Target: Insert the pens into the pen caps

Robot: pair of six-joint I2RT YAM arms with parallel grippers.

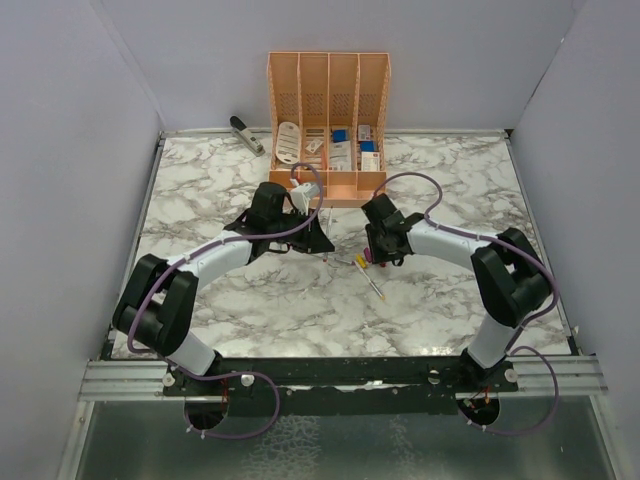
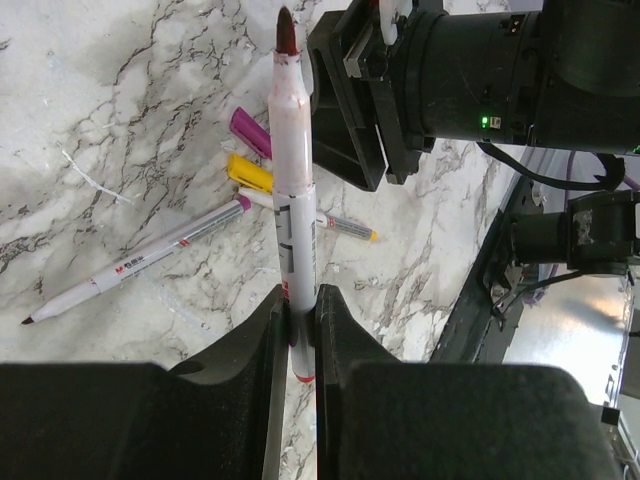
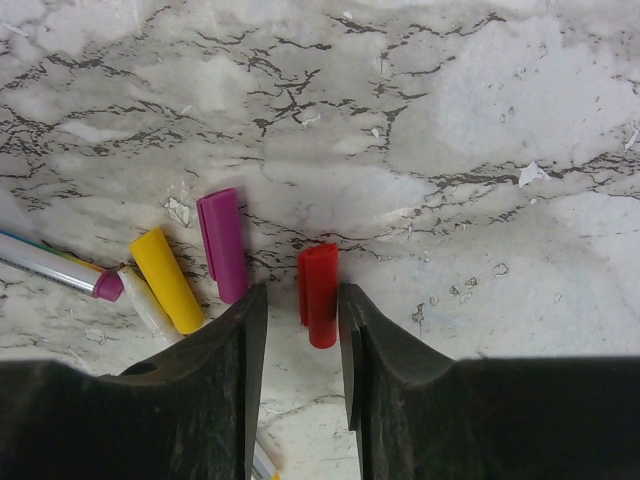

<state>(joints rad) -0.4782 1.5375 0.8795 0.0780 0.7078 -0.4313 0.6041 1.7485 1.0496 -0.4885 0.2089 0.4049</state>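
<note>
My left gripper [image 2: 297, 312] is shut on a white pen [image 2: 295, 190] with a dark red tip, held above the table and pointing toward the organizer. My right gripper [image 3: 300, 292] is open and low over the table. A red cap [image 3: 319, 293] lies between its fingers, close to the right one. A purple cap [image 3: 222, 243] and a yellow cap [image 3: 168, 279] lie just to its left. They also show in the left wrist view, purple [image 2: 250, 132] and yellow [image 2: 250, 173]. Two more pens lie there, a purple-tipped one [image 2: 130, 262] and a yellow-tipped one [image 2: 345, 228]. From above, both grippers, left [image 1: 318, 240] and right [image 1: 378, 256], meet mid-table.
A peach organizer [image 1: 327, 70] with blue and white items stands at the back centre. A grey-black stapler [image 1: 245, 133] lies to its left. A loose pen [image 1: 372, 282] lies just in front of the right gripper. White walls enclose the marble table [image 1: 200, 200].
</note>
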